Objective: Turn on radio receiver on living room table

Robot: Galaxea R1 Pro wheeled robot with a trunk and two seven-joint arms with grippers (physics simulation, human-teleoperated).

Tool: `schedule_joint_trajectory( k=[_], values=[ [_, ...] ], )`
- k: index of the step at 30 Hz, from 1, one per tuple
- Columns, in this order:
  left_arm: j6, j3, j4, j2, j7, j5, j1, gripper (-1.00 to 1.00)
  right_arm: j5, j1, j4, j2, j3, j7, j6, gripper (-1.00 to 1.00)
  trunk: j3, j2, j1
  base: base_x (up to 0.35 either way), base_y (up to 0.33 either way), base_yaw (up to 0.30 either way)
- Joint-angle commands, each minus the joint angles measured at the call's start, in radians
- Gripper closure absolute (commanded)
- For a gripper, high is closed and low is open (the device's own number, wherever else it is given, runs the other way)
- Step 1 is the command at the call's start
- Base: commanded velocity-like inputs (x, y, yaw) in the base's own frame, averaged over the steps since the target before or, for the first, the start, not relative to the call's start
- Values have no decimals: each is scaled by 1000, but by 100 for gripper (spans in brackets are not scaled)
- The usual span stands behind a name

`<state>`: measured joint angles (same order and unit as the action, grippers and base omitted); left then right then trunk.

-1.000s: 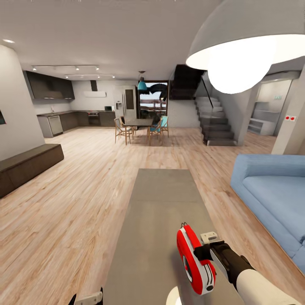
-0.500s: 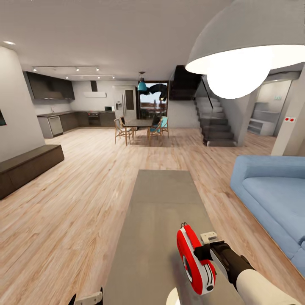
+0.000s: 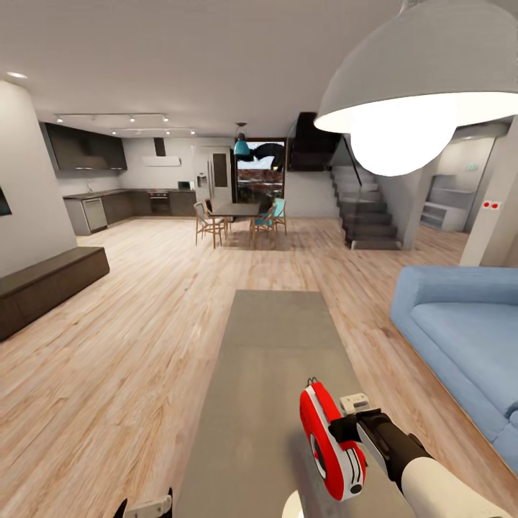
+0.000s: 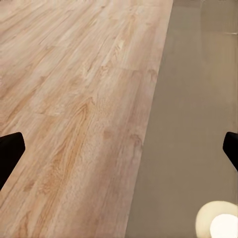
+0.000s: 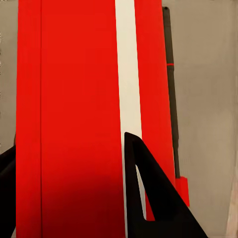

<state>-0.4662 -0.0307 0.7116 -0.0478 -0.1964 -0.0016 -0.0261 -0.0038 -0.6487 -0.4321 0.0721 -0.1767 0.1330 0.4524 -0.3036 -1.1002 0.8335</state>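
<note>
The red radio receiver [image 3: 329,442] is held above the near end of the long grey table [image 3: 270,338], its thin handle up and its narrow edge toward me. My right gripper [image 3: 344,430] holds it from the right. In the right wrist view the radio receiver's red shell [image 5: 74,114] with its white stripe sits close up. One dark finger [image 5: 148,193] lies over the radio receiver and the other finger [image 5: 6,183] sits at its edge, with a gap between them. My left gripper [image 3: 146,507] hangs open over the table's left edge, with its fingers [image 4: 10,153] wide apart.
A blue sofa [image 3: 467,338] runs along the table's right side. A white dome pendant lamp [image 3: 424,79] hangs close overhead. A dark bench [image 3: 47,284] lines the left wall. Wood floor [image 3: 129,345] stretches back to a dining table with chairs [image 3: 237,216], a kitchen and stairs [image 3: 367,212].
The head view has risen slightly, so the lamp sits lower in the picture. The radio receiver and both arms have risen with my body.
</note>
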Motion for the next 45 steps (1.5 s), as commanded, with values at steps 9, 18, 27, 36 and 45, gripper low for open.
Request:
schedule_joint_trajectory(
  k=[9, 18, 27, 36, 45],
  values=[
    [0, 0, 0, 0, 0, 0, 0, -100, -1, 0, 0, 0, 0, 0, -1, 100, 28, 63, -35, 0, 0, 0],
    [0, 0, 0, 0, 0, 0, 0, -100, -1, 0, 0, 0, 0, 0, -1, 100, 57, 126, -69, 0, 0, 0],
    [0, 0, 0, 1, 0, 0, 0, -100, -1, 0, 0, 0, 0, 0, -1, 100, 85, 189, -104, 0, 0, 0],
    [0, 0, 0, 2, -1, 0, 0, -100, -1, 0, 0, 0, 0, 0, -1, 100, 113, 252, -138, 0, 0, 0],
    [0, 0, 0, 2, -2, 0, 0, -100, -1, 0, 0, 0, 0, 0, -1, 100, 141, 315, -173, 0, 0, 0]
  ],
)
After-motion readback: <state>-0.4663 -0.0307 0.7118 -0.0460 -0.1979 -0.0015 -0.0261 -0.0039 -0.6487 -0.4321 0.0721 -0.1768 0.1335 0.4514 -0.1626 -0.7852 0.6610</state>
